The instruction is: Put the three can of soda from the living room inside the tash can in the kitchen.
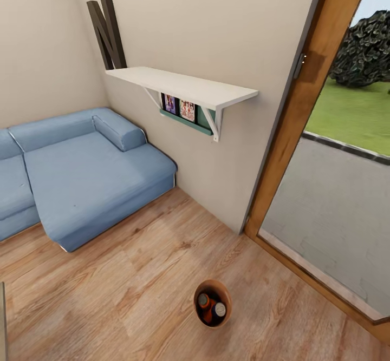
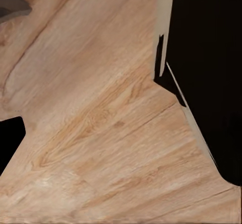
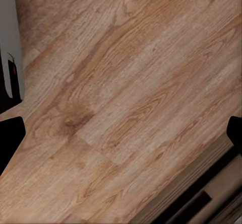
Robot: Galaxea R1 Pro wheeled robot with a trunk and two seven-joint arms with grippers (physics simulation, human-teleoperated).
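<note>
The trash can (image 1: 212, 302) stood on the wood floor (image 1: 119, 296) at about six o'clock, holding two visible cans: one orange (image 1: 203, 300), one dark (image 1: 218, 310). A third could not be made out. Whether either gripper was open or closed was impossible to tell. At ten o'clock lay one blue sofa (image 1: 81, 171); at twelve, one wall shelf (image 1: 181, 86). The bin likely awaited carrying kitchenward.

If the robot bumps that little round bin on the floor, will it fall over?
Probably it slides more than tips: the bin stands upright on smooth wood floor. It looks small and light, so a nudge likely moves it. The cans inside may add weight low down, or rattle about.
</note>
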